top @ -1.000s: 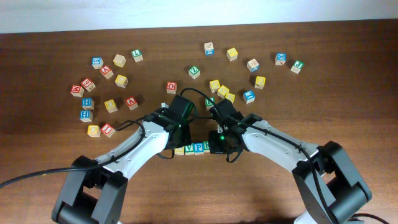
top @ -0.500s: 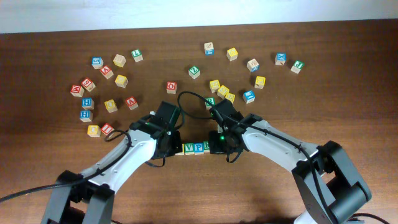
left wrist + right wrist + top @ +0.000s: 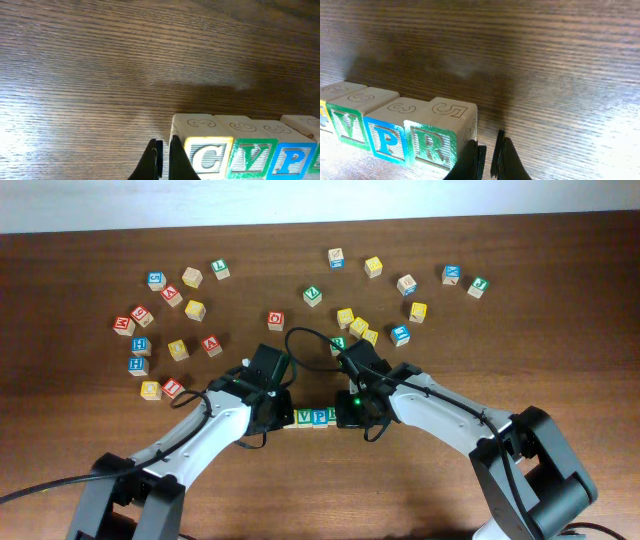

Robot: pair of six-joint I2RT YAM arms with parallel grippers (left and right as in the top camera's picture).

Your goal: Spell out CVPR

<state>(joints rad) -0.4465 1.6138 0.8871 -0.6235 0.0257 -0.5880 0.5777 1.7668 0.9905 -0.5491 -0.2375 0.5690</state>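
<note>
CVPR row (image 3: 312, 417) sits finished near the middle of the desk (image 3: 560, 330), a bit closer to the near edge than the far one. Through the wrist cameras the letters read in order: C block (image 3: 207, 157), V (image 3: 252, 159), P (image 3: 295, 160), and R block (image 3: 434, 145) at the end, all four touching side to side in one straight line.

The left gripper (image 3: 162, 160) is down at the C end. Its fingers are drawn almost together with only a thin slit between them, and nothing is in it. The nearer finger stands right against the C block's outer face. The right gripper (image 3: 489, 160) mirrors it at the R end, also pinched to a narrow gap and empty, with one finger just beside the R block's side.

A second ago the left arm was further toward the far edge, over the row's left end. It has since swung back toward the near-left corner, and both arms are still moving slightly. The row looks the same as it did. To me that reads as a final squeeze to square up the line, so the word looks done.

The loose blocks (image 3: 195, 310) lie scattered along the far side, from the far-left across to the far-right, well apart from the row.
</note>
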